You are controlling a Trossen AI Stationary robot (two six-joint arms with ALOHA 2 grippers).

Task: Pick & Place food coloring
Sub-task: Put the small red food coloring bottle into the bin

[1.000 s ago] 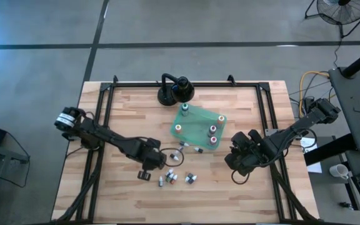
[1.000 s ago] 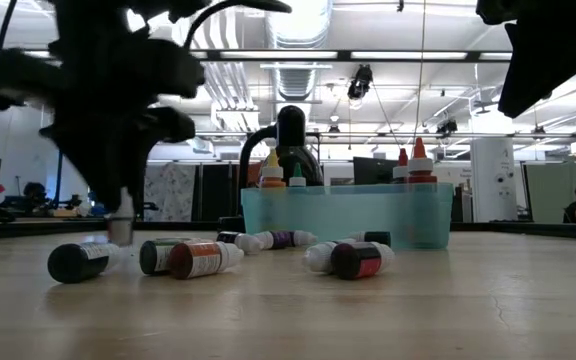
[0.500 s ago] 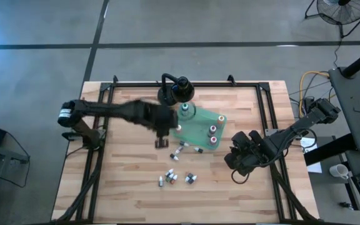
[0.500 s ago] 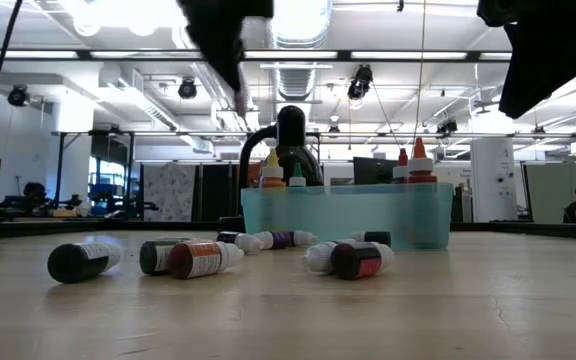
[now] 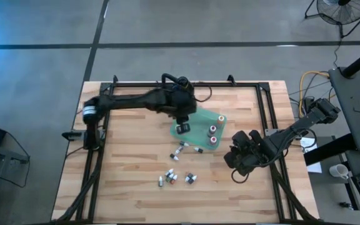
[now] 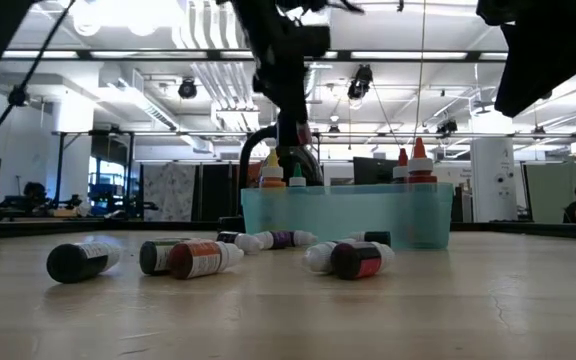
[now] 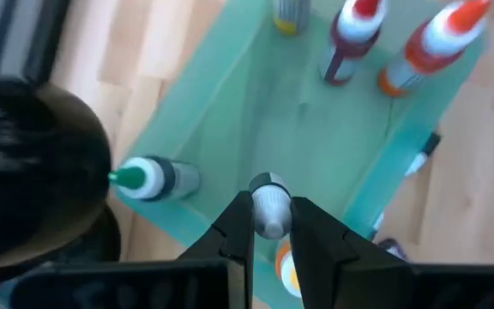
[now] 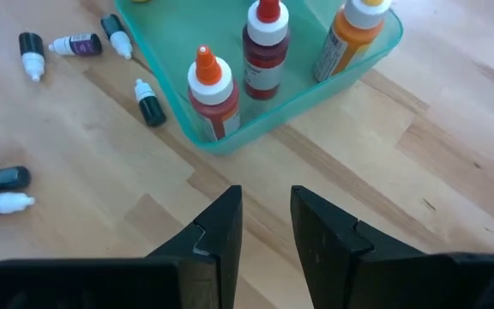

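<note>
Several food coloring bottles stand upright in the green tray (image 5: pixel 221 120), among them a green-capped one (image 7: pixel 149 178), a red one (image 7: pixel 352 33) and an orange one (image 7: pixel 425 43). Other bottles lie on their sides on the wood near the tray's near side (image 5: pixel 181 150) and farther toward the near edge (image 5: pixel 172 178); the low view shows them too (image 6: pixel 200 258). My left gripper (image 5: pixel 182 127) hangs over the tray, shut on a small bottle (image 7: pixel 270 204). My right gripper (image 8: pixel 264 225) waits open to the right of the tray (image 5: pixel 241 157). My left gripper pinches a small bottle with a whitish-grey end (image 7: pixel 270 190) between its two fingers (image 7: pixel 237 230), coming from above and pointing down. The bottle is lifted clear, above the inside of the tray (image 7: pixel 316 137). Its body is hidden between the fingers.
A black round-based stand (image 5: pixel 174 91) sits just beyond the tray's far side, close to my left arm. Black rails run along the table's left and right sides (image 5: pixel 99 156). Bare wood lies toward the near edge (image 5: pixel 230 200).
My left gripper rose from among the loose bottles near the table's near side. It then swung toward the far edge and to the right until it was over the green tray. It stayed shut, carrying a small bottle lifted clear of the wood.
</note>
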